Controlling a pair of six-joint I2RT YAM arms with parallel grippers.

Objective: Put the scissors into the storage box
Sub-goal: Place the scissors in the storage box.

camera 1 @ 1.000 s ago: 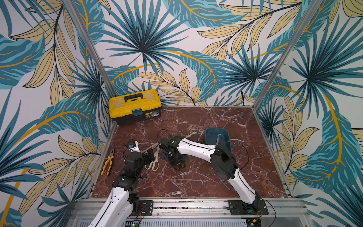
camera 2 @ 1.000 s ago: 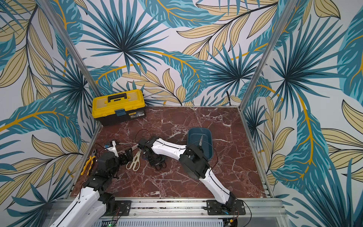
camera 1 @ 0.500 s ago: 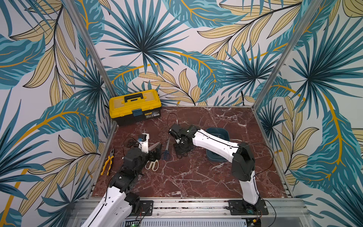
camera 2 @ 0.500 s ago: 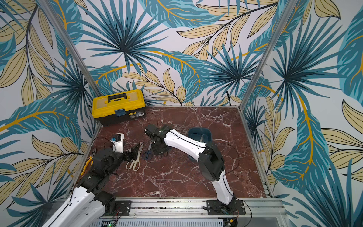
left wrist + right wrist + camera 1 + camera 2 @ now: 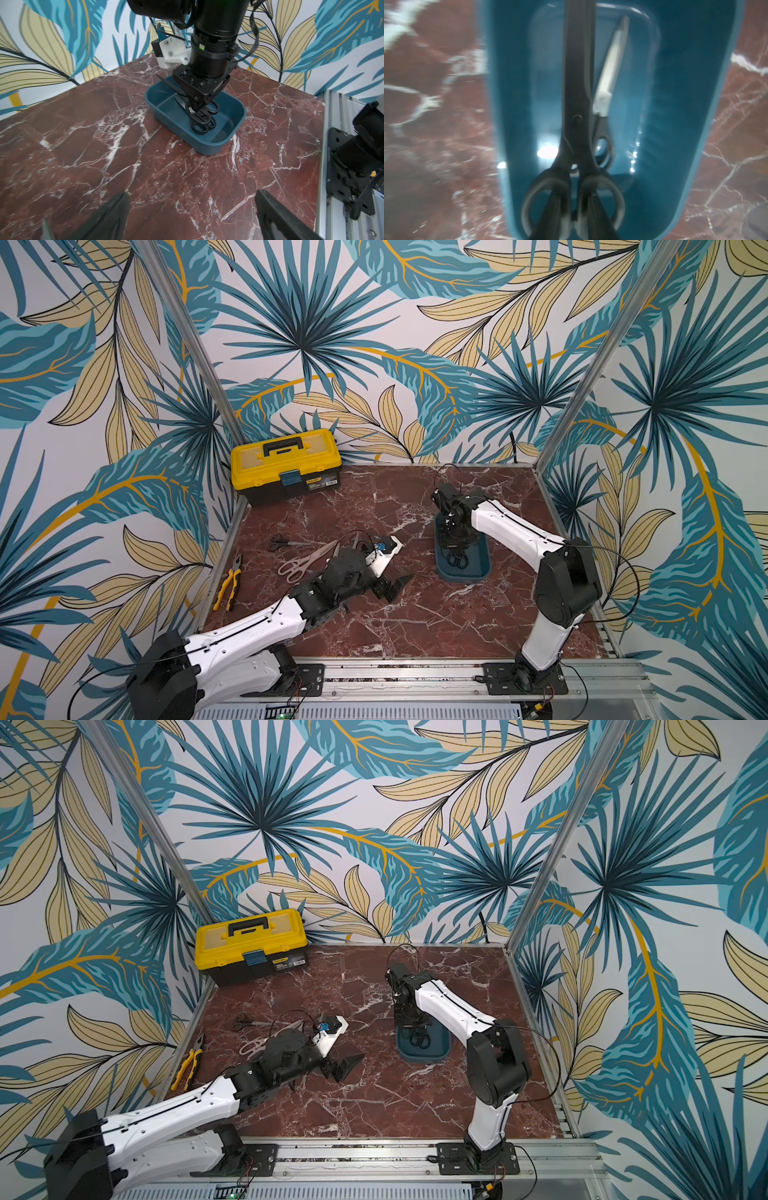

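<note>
Placing step: right claw (image 5: pixel 198 104) grips black scissors (image 5: pixel 577 99) near the handles, holding them low inside the box (image 5: pixel 207 145), right of centre on the surface (image 5: pixel 374 635). A second pair (image 5: pixel 610 62) already lies on the box floor. The next move, I judge, calls for the jaws to part and the arm to lift straight out. Left claw (image 5: pixel 392 587) hovers wide open and empty near centre, right of the cream scissors (image 5: pixel 305 562); a small black pair (image 5: pixel 282 542) lies farther left
</note>
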